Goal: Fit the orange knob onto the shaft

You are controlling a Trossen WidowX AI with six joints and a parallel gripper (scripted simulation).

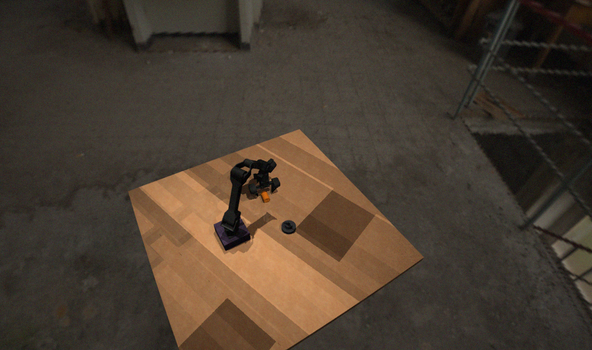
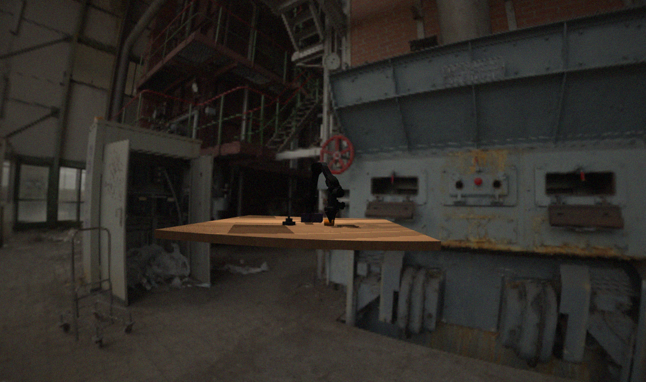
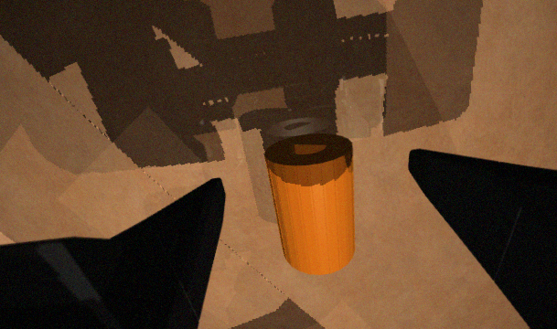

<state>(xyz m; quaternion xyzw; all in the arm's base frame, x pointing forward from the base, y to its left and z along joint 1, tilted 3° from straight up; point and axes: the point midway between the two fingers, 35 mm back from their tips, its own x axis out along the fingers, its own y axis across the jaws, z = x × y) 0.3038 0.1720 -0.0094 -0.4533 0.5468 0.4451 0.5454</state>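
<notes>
The orange knob [image 1: 265, 198] [image 2: 328, 222] [image 3: 315, 215] lies on its side on the table. In the wrist view its end face with the D-shaped hole points to the top of the picture, and the hole's straight edge appears uppermost. My gripper [image 1: 265, 193] [image 2: 330, 219] [image 3: 315, 173] is open and low over the knob, with one black finger on each side and visible gaps between. The dark round pedestal [image 1: 284, 231] [image 2: 288, 223] stands apart from the knob, with its short shaft [image 1: 288, 224] upright. The shaft's flat side cannot be made out.
The arm's purple base [image 1: 236, 240] [image 2: 310, 218] stands on the wooden table [image 1: 262, 278] [image 2: 249, 237], to the left of the pedestal in the top view. Patchy shadows lie across the tabletop. The table's edges drop to the floor around it.
</notes>
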